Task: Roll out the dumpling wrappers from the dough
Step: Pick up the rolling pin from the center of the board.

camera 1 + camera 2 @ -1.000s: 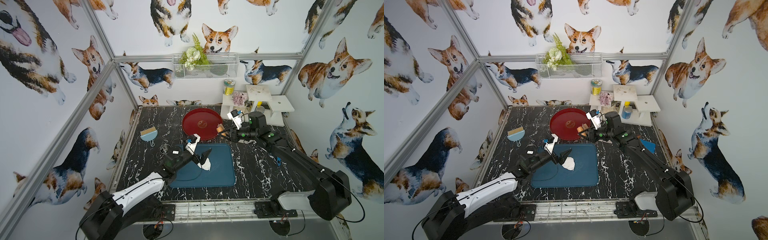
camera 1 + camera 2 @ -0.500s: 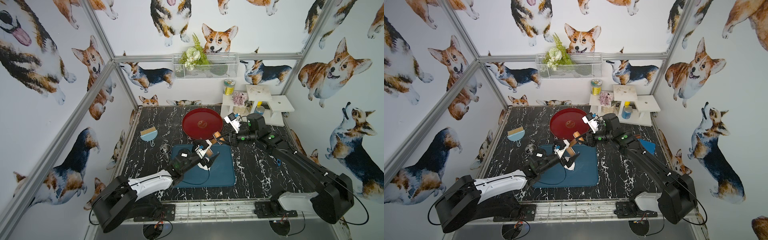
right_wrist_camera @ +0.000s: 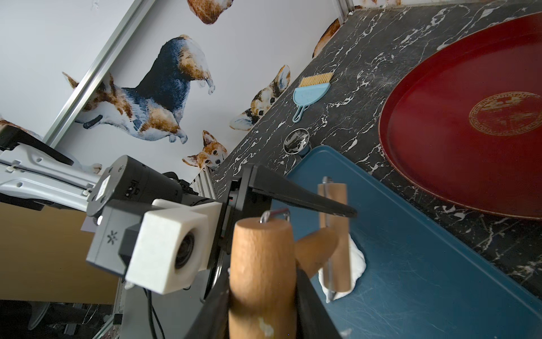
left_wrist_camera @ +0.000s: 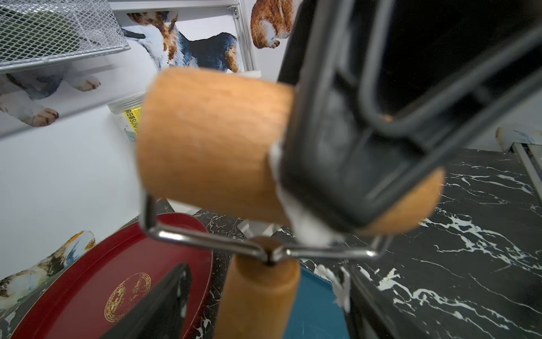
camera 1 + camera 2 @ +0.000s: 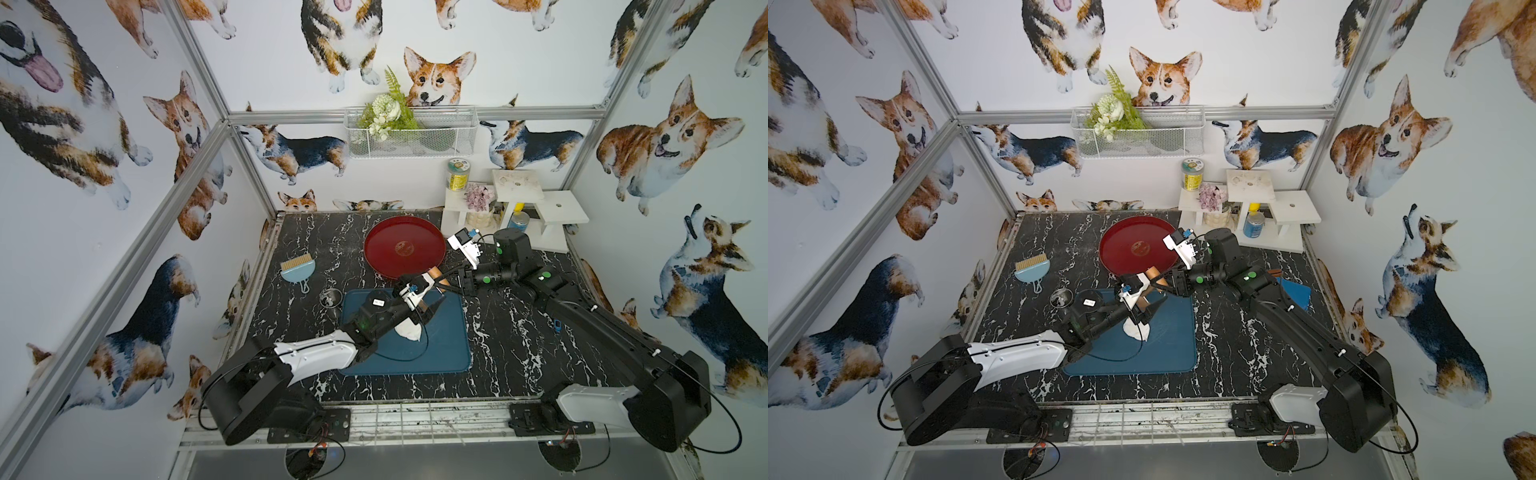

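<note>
On the blue tray (image 5: 449, 353), about mid-width: the dough (image 5: 409, 331), one irregular white lump. Small head of the wooden roller (image 3: 261, 249) overlaps it; can't confirm contact. Left gripper (image 4: 264, 278) straddles the roller's handle, jaws parted with a gap each side, gripping nothing. Right gripper (image 3: 261, 305) is clamped on the roller's big head, above the tray's far edge. Farther back: red plate (image 5: 404, 245) on the black marble table (image 5: 519, 332).

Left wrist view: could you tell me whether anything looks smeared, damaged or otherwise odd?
Yes: sticky white dough residue clings to the black gripper finger pressed against the pale wooden roller drum.
</note>
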Available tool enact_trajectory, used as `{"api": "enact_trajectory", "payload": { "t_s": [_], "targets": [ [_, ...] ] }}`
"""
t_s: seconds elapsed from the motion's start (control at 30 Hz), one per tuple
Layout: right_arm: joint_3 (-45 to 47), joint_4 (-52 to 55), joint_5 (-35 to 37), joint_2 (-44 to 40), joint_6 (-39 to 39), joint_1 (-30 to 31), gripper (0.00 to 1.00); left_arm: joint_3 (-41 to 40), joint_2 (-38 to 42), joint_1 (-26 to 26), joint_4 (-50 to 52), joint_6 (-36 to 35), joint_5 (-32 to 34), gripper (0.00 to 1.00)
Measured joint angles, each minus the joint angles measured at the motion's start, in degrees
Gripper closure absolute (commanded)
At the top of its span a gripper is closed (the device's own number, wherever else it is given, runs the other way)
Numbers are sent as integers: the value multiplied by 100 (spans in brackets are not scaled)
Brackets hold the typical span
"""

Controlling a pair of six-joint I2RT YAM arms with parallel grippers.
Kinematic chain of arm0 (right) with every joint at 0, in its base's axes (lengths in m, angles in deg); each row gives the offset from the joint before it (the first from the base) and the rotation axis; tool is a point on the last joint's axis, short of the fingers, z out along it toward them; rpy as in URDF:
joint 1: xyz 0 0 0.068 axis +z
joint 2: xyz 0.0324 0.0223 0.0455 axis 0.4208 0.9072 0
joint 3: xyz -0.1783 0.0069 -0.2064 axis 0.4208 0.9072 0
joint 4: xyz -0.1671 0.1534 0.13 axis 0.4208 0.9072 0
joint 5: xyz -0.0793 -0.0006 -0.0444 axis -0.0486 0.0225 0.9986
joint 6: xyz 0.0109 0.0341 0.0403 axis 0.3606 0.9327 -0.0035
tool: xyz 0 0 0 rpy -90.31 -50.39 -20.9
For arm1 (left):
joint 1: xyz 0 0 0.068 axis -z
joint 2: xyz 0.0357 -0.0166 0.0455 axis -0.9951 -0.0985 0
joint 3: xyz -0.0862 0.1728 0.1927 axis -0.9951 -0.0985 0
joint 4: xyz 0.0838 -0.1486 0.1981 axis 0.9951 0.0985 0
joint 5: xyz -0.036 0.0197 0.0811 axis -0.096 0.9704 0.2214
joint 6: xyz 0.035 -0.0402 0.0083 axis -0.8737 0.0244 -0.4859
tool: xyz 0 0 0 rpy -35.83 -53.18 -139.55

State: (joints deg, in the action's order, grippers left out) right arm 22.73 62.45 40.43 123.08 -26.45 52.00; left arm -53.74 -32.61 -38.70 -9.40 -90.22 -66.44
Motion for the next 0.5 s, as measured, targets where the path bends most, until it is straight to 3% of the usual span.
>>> {"api": "enact_trajectory", "payload": {
  "t_s": [0.23, 0.5],
  "targets": [
    [-9, 111, -20, -55, 24, 15, 100, 70, -61, 4, 11, 4, -9, 69],
    [-81, 356, 262, -57, 125, 31, 100, 33, 103, 24, 358, -79, -79, 89]
  ]
}}
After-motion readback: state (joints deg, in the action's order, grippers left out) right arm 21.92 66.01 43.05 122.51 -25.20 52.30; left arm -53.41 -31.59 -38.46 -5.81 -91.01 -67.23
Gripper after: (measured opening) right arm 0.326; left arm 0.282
